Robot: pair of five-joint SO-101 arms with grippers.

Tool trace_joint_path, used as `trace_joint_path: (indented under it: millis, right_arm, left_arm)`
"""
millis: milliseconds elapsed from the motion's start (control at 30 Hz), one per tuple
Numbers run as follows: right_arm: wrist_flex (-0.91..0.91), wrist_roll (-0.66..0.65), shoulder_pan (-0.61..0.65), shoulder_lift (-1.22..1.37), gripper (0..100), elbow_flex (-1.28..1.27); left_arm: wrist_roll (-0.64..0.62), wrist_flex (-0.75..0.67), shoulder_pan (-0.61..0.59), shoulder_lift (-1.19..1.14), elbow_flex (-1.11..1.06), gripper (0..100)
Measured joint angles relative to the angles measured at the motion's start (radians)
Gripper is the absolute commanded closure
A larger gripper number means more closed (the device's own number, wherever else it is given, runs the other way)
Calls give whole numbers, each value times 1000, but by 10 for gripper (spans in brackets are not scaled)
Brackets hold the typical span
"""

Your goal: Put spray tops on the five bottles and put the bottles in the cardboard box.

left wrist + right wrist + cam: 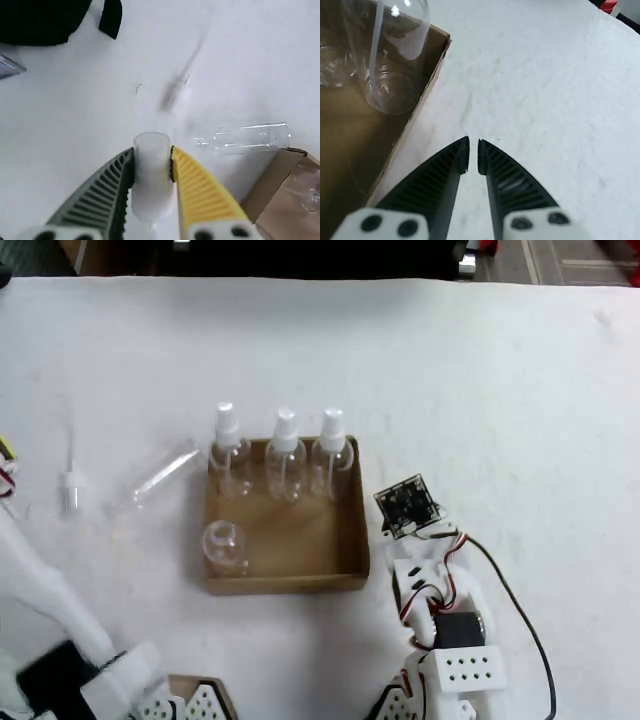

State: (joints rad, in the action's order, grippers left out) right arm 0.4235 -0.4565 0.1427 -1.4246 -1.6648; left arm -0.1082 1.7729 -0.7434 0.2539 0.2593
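Three clear bottles with white spray tops (pixel 286 455) stand along the far wall of the cardboard box (pixel 355 540). A topless bottle (pixel 225 545) stands in the box's near left corner. Another topless bottle (pixel 165 475) (pixel 250 137) lies on the table left of the box. Left of that bottle a spray top (pixel 70 490) shows with its thin tube pointing away. My left gripper (pixel 152 167) is shut on a white spray top (pixel 151 175) above the table. My right gripper (pixel 472 156) is shut and empty, just outside the box's right wall (pixel 420 107), near a topped bottle (pixel 390 60).
White cloth covers the table. The right arm (pixel 445 625) stands near the box's right front corner, with a black cable (pixel 530 630) trailing beside it. A white link of the left arm (pixel 50 590) crosses the near left. Dark objects (pixel 45 20) lie beyond the table's far edge.
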Motion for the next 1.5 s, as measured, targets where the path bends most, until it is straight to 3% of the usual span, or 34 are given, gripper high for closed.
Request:
trace_joint_path:
  millis: [167, 367, 600, 933, 1300, 1500]
  right_arm:
    - [0, 0, 0, 0, 983, 0]
    - [0, 0, 0, 0, 983, 0]
    - [0, 0, 2, 0, 983, 0]
    - [0, 0, 2, 0, 983, 0]
    - [0, 0, 3, 0, 983, 0]
    - [0, 0, 3, 0, 983, 0]
  left_arm:
    - [35, 0, 9, 232, 2, 976]
    - [66, 0, 157, 565, 3, 976]
    - [41, 0, 350, 621, 21, 976]
    - [74, -2, 385, 786, -64, 976]
    - [121, -327, 397, 1131, -468, 976]
    - [115, -427, 583, 1148, -522, 976]
